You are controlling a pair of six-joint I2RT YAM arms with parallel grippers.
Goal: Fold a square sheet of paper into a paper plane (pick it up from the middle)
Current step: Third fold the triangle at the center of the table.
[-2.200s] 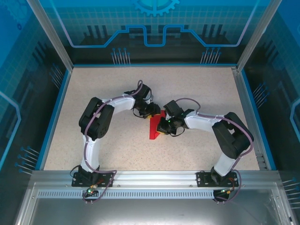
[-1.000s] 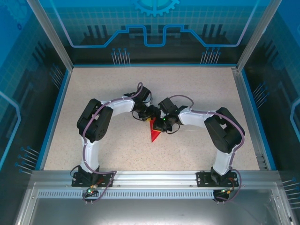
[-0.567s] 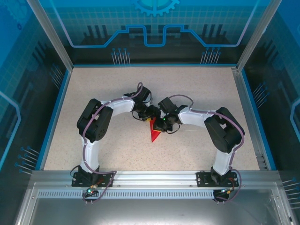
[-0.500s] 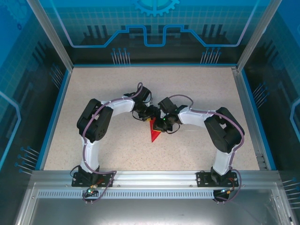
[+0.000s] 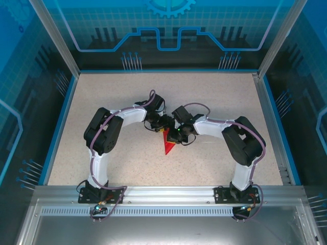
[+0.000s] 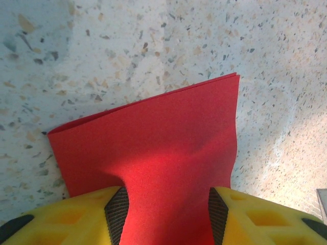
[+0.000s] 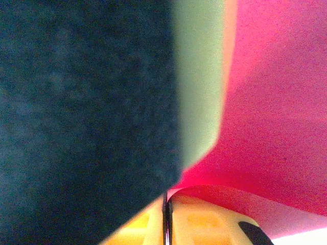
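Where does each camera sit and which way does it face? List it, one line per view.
Top external: above and behind the bases, looking down on the table; both arms, left gripper and right gripper meeting over the red paper.
Left wrist: on the left wrist, looking down its open yellow fingers at the paper on the table.
Right wrist: on the right wrist, very close to the paper; shut fingers at the bottom pinch it.
Shared: all three see the red paper.
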